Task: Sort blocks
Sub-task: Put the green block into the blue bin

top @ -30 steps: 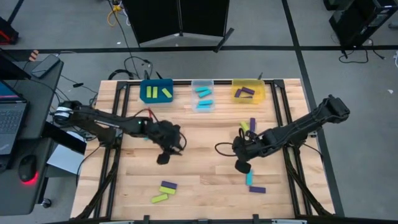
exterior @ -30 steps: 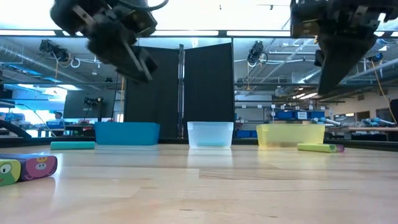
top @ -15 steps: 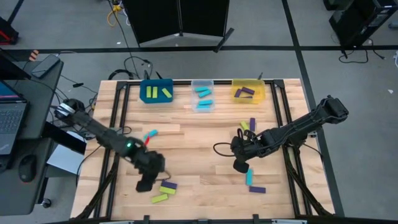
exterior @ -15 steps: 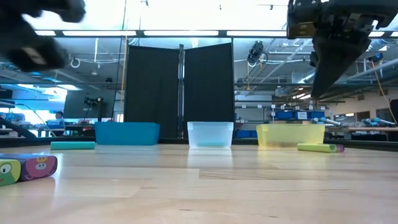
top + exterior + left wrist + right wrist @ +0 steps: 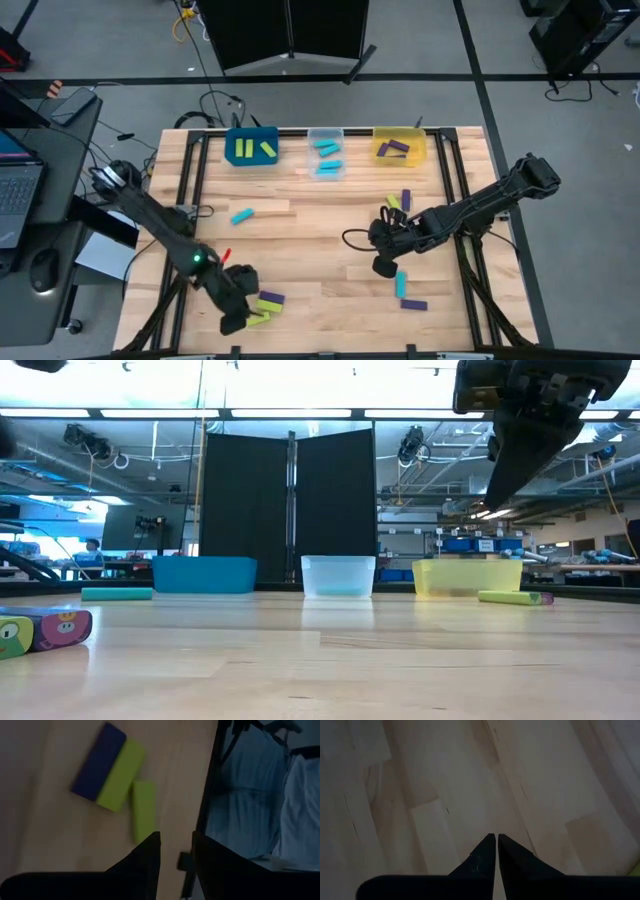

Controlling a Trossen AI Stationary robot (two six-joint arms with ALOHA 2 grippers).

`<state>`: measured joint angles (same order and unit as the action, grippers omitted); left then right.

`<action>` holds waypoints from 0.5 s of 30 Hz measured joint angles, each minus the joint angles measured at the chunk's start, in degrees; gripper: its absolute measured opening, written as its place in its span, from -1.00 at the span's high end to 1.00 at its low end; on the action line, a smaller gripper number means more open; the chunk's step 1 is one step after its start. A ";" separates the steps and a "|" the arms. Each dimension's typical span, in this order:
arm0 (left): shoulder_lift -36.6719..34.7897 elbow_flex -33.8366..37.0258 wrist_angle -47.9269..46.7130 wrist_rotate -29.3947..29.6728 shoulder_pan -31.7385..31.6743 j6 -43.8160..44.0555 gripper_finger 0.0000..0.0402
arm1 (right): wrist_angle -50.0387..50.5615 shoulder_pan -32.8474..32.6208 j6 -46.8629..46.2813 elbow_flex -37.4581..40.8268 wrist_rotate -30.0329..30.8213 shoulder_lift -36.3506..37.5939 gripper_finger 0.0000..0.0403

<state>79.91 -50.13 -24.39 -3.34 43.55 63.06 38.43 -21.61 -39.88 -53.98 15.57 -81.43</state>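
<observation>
High view: near edge of the pale wooden plank tabletop point(image 5: 320, 230), left gripper point(image 5: 234, 322) sits low at front-left corner, jaws apart w/ nothing between them. Just beside it lie a lime green bar block point(image 5: 262, 317) and a two-tone purple-and-lime block pair point(image 5: 270, 299); left wrist view shows same trio, lime bar point(image 5: 144, 815) touching the pair point(image 5: 107, 767), jaw tips right at the bar's end, tabletop edge alongside. Front-right: cyan bar block point(image 5: 401, 286) and purple bar block point(image 5: 414, 304) close together. Right gripper point(image 5: 382, 266) hovers mid-right above bare wood, near the cyan one, jaws together, nothing held; right wrist view shows tips point(image 5: 496, 845) closed over planks only. Further back on right, a lime block point(image 5: 394, 203) and an upright-lying purple block point(image 5: 406, 199) side by side. Mid-left, lone cyan bar point(image 5: 241, 215) well apart from the rest. Far edge, 3 square bins in a row: blue bin point(image 5: 251, 147) w/ lime blocks, clear bin point(image 5: 326, 155) w/ cyan blocks, yellow bin point(image 5: 400, 146) w/ purple blocks. Low view: right arm's gripper point(image 5: 520, 435) hangs from above at upper right, well off the wood.
</observation>
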 joint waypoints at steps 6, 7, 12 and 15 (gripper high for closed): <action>6.26 -3.92 -1.30 2.69 3.57 2.15 0.39 | -0.29 -0.02 0.00 0.00 0.02 0.02 0.84; 7.30 -4.70 -1.13 3.56 3.85 2.15 0.37 | -0.37 -0.02 0.00 0.01 0.02 0.02 0.84; 12.81 -9.35 -1.17 6.69 4.62 2.18 0.19 | -1.66 -0.02 0.34 0.02 0.02 0.04 0.84; 16.49 -12.33 -2.95 6.43 5.02 2.62 0.05 | -2.00 -0.13 1.29 0.00 0.02 0.04 0.84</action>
<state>96.41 -62.46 -27.35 3.09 48.57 65.67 36.42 -21.74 -38.59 -53.98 15.59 -81.38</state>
